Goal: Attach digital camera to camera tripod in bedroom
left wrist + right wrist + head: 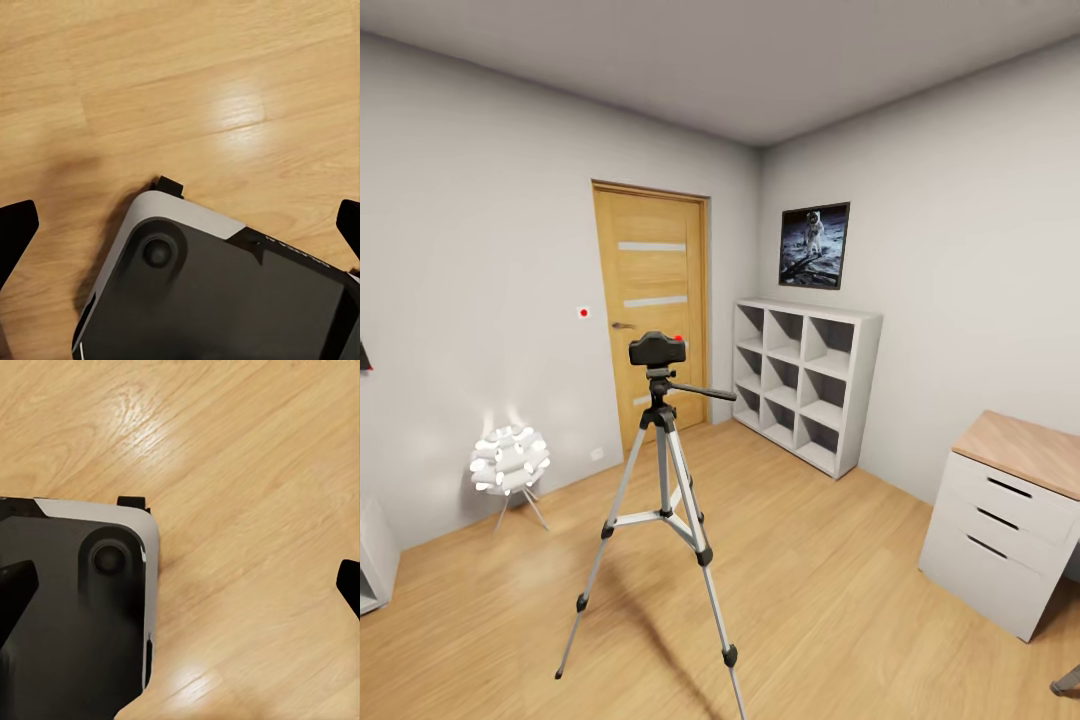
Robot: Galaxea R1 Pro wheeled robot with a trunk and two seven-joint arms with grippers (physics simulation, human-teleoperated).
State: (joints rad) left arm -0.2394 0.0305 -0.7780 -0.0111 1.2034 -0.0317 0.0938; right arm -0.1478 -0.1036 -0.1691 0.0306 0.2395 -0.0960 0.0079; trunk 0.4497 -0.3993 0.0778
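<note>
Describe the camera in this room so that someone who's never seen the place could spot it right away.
Find the wooden door on the far wall; a silver-legged tripod stands on the floor in front of it. The camera sits on top of that tripod, a small black box with a bright red dot on its upper corner.

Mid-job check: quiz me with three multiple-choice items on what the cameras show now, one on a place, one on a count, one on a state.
1. Where is the digital camera?
A. on the floor
B. on top of the camera tripod
C. on the desk

2. How many columns of cubbies does the white shelf unit have?
A. two
B. three
C. five

3. What state is the left pincer in?
A. open, holding nothing
B. shut on the camera
C. shut on a tripod leg

Answers: 1 B, it sits on the tripod's head. 2 B, three columns show side by side. 3 A, its fingertips stand far apart over bare wood floor.
</note>
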